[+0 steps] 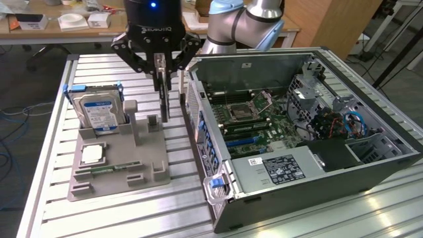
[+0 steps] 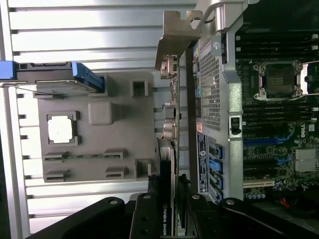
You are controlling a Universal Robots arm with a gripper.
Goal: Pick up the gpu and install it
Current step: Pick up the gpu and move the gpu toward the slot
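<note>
At the exterior view's left of the case, the arm points down, fingers gripping the gpu. Its housing reads ROBOTIQ; the gpu, NVIDIA.

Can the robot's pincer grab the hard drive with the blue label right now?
Probably not: the pincer is shut on the gpu, so it has no free grip, though nothing covers the hard drive.
</note>
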